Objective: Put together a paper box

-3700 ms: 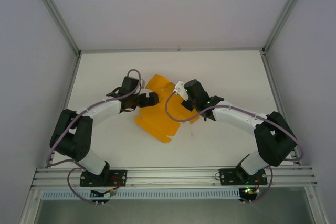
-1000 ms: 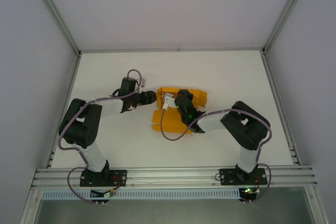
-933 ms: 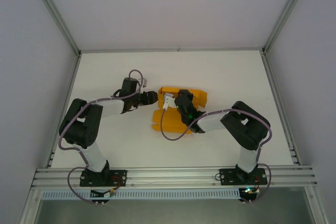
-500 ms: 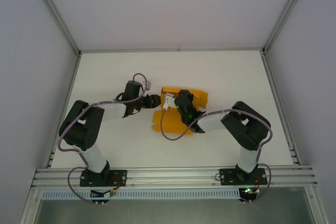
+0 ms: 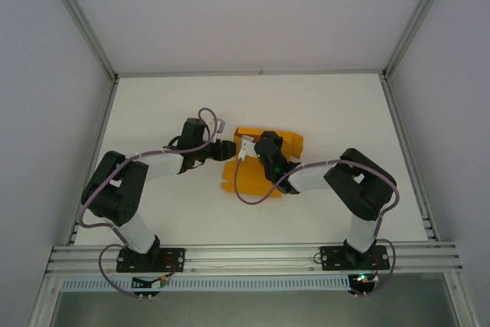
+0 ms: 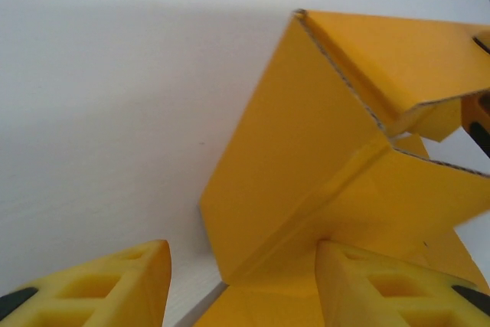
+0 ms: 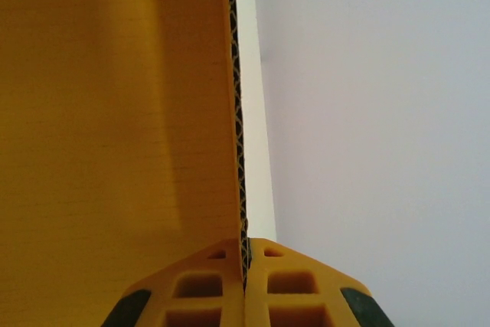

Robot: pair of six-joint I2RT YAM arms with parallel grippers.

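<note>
L arm: elbow out to the left, forearm reaches right, low over the table (image 5: 329, 112), wrist at the box's left end. R arm: elbow bent on the right, forearm runs left over the box (image 5: 289, 142).

L end effector (image 5: 224, 148): jaws apart. In the wrist view (image 6: 241, 266) a folded corner of the box (image 6: 306, 166) sits between the pads. R pad overlaps the card; can't tell if it's touching.

R end effector (image 5: 245, 147): jaws together, clamped on a box panel. Wrist view (image 7: 245, 254) shows the corrugated edge pinched between the pads, panel (image 7: 115, 112) off to the left.

Box: mid-table, partly folded, flaps up. Long axis approx left-right, right end a bit nearer the bases.
</note>
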